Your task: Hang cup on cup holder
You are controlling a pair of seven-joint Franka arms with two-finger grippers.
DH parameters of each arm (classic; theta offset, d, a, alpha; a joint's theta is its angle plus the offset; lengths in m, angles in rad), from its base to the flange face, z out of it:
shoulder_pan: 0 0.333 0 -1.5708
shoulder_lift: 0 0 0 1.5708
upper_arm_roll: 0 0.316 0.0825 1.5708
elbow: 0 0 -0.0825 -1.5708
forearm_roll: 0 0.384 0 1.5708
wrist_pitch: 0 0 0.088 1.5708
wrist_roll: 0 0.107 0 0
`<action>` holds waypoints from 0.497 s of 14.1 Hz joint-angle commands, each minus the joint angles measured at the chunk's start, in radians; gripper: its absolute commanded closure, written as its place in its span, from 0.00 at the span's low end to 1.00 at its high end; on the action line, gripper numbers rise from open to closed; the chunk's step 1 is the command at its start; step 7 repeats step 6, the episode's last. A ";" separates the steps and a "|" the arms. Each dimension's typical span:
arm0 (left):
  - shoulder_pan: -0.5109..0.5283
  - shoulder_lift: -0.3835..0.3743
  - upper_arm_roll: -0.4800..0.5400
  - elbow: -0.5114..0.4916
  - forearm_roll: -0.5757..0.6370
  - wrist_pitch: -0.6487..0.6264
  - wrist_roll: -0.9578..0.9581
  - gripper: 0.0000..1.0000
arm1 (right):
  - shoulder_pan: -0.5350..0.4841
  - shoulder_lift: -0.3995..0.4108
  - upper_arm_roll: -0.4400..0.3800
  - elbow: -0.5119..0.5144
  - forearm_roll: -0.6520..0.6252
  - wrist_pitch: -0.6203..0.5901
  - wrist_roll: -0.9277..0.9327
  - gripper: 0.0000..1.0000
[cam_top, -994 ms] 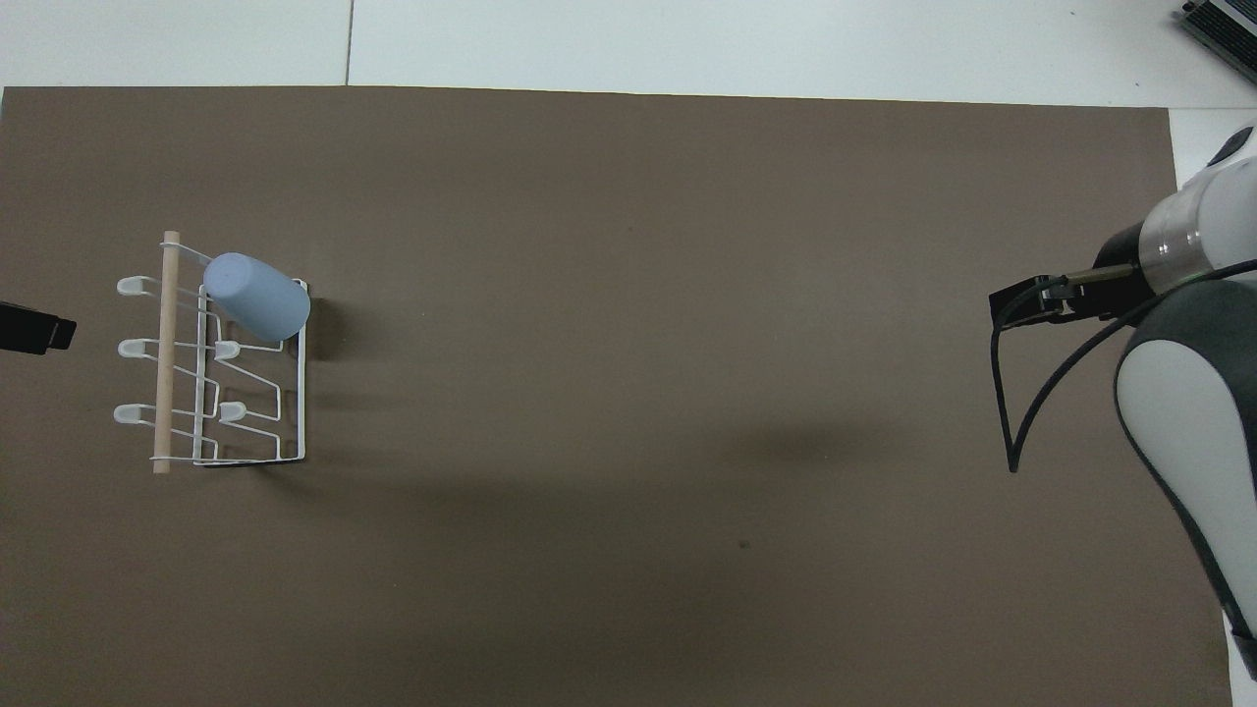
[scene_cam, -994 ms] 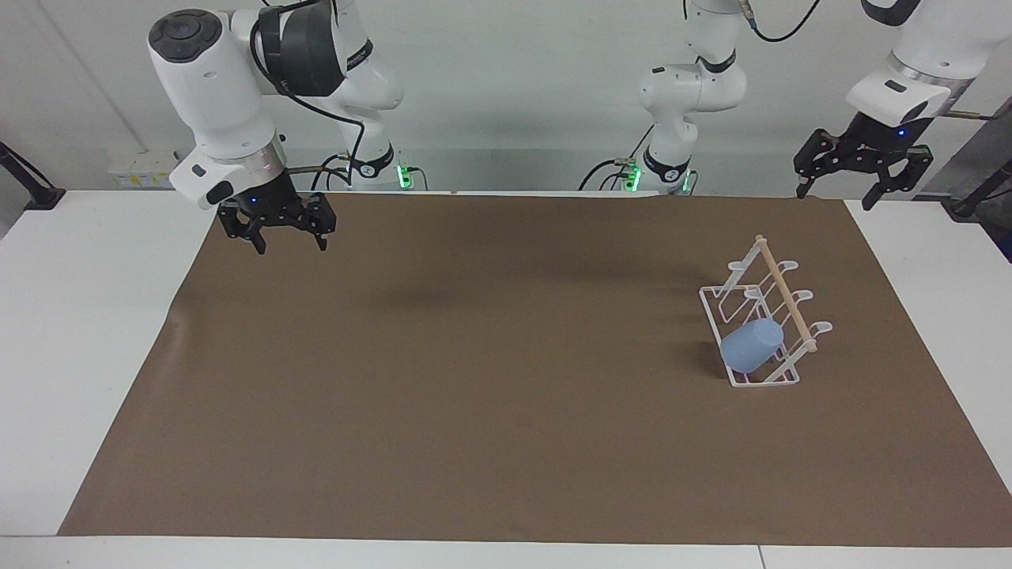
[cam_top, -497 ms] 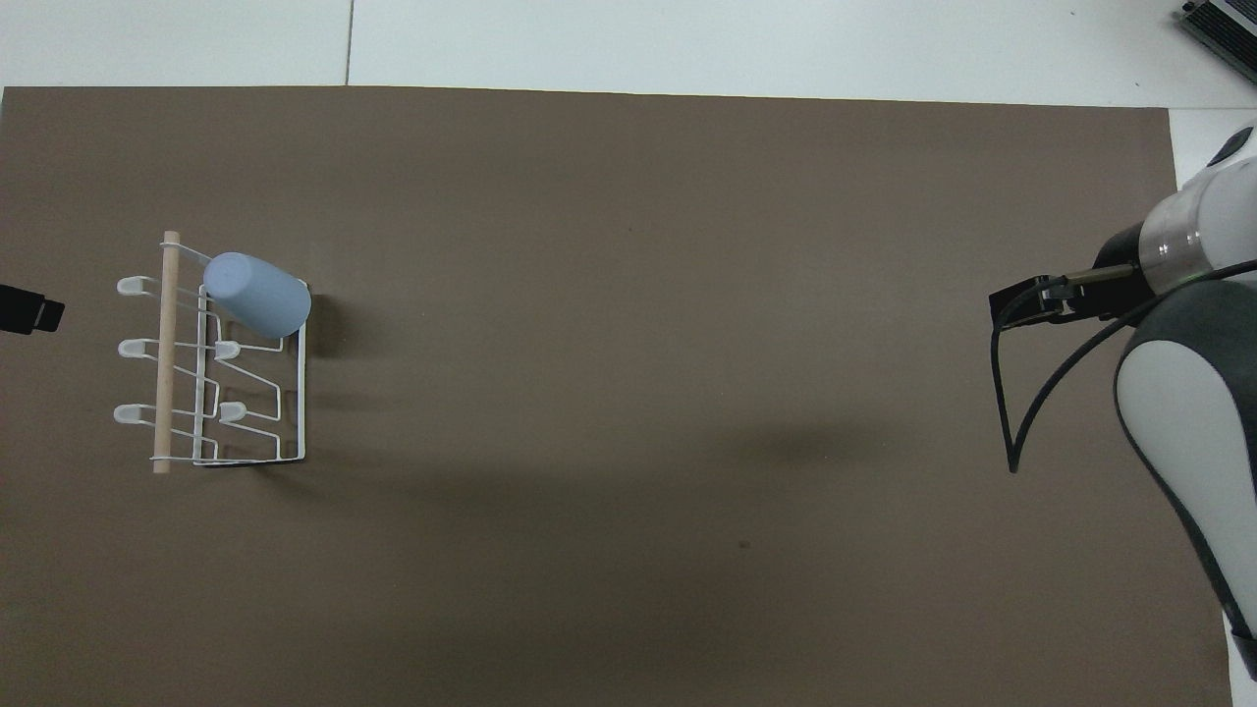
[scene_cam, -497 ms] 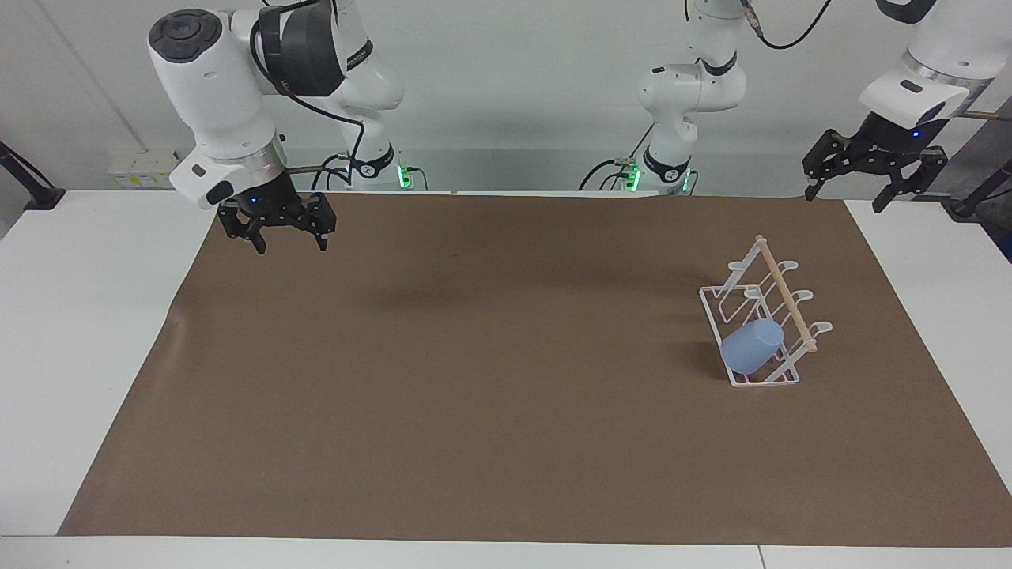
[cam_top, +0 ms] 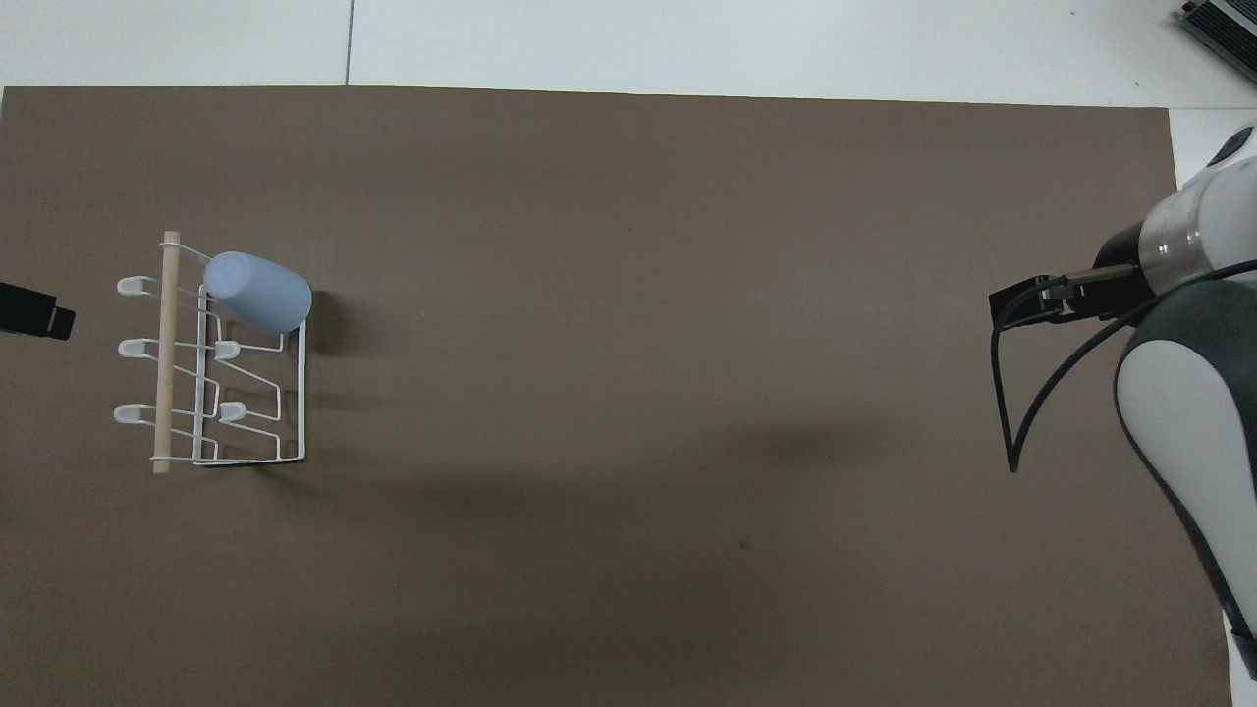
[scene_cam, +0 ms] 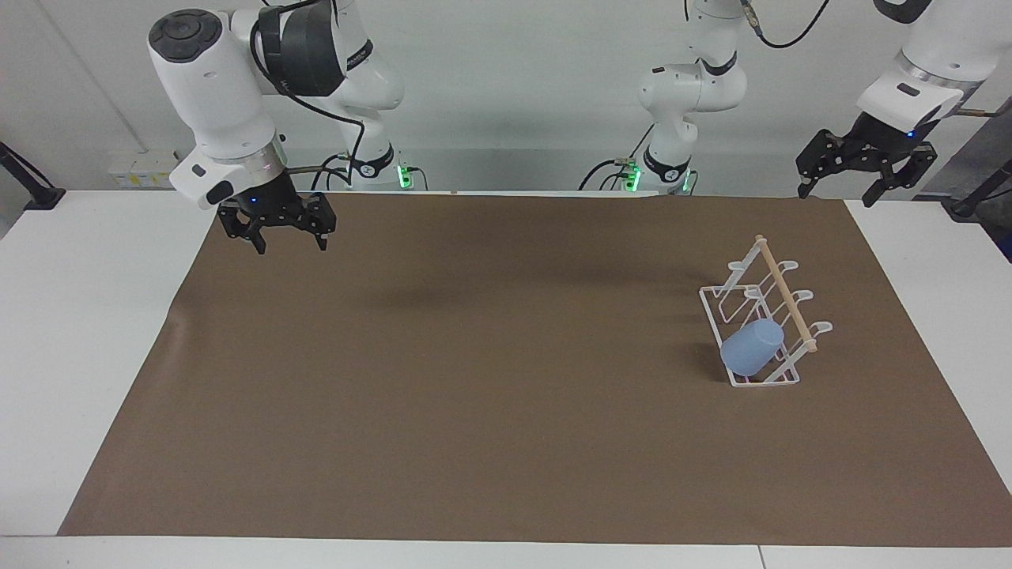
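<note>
The light-blue cup (scene_cam: 751, 348) (cam_top: 257, 293) hangs tilted on a prong of the white wire cup holder (scene_cam: 783, 288) (cam_top: 165, 373), at the rack's end farther from the robots. The rack stands on the brown mat toward the left arm's end of the table. My left gripper (scene_cam: 836, 196) hangs open and empty in the air over the mat's edge at that end, well apart from the rack; only its tip (cam_top: 34, 319) shows in the overhead view. My right gripper (scene_cam: 291, 246) waits open and empty over the mat at the right arm's end.
A brown mat (scene_cam: 474, 379) covers most of the white table (scene_cam: 79, 316). The right arm's body (cam_top: 1178, 412) and its black cable (cam_top: 1002, 412) overhang the mat at its own end. Nothing else stands on the mat.
The left gripper has risen a little and shifted slightly sideways, staying open. The cup, the rack and the right arm have not moved.
</note>
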 commanded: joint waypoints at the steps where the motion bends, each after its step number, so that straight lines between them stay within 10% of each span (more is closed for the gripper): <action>1: 0.002 -0.027 0.013 -0.027 -0.017 -0.026 -0.027 0.00 | -0.009 -0.016 0.004 -0.011 0.020 -0.010 0.007 0.00; 7: -0.004 -0.027 0.012 -0.022 -0.014 -0.074 -0.033 0.00 | -0.009 -0.016 0.005 -0.011 0.020 -0.010 0.007 0.00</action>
